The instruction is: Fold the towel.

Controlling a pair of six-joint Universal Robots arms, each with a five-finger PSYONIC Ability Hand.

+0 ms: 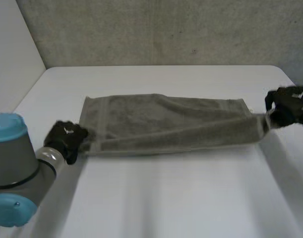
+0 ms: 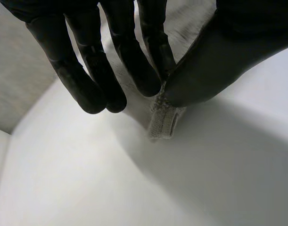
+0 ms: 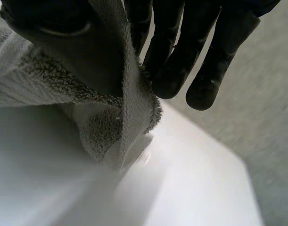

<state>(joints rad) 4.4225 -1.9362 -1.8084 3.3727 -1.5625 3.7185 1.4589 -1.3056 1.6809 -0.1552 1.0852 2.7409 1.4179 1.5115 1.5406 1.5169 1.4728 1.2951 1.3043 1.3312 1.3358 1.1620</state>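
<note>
**Left hand** [image 2: 214, 61]: thumb and fingers pinched on the near left corner of the towel [image 1: 166, 124], low against the counter [image 1: 166, 198].

**Right hand** [image 3: 63, 42]: thumb and fingers clamped on a corner at the towel's right end, raised a little above the towel's flat part, cloth gathered to a point at the grasp.

**Between the two hands:** towel drawn out as a long grey band, far portion lying flat, near edge doubled into a ridge along its length and lifting toward the right end.

**Beyond the towel:** bare white counter on every side, grey wall [image 1: 166, 29] behind the towel's far edge.

**Step in hand, by judgement:** carrying the pinched near edge over toward the towel's far edge for a lengthwise fold.

**To do it well:**
- Move both corners together and at equal height.
- Hold tension along the edge against sag or twist at mid-towel.
- Lay near corners squarely on far corners.
- Release only after matching the edges.

**Likely fault:** right end running ahead of left, giving a skewed fold.
</note>
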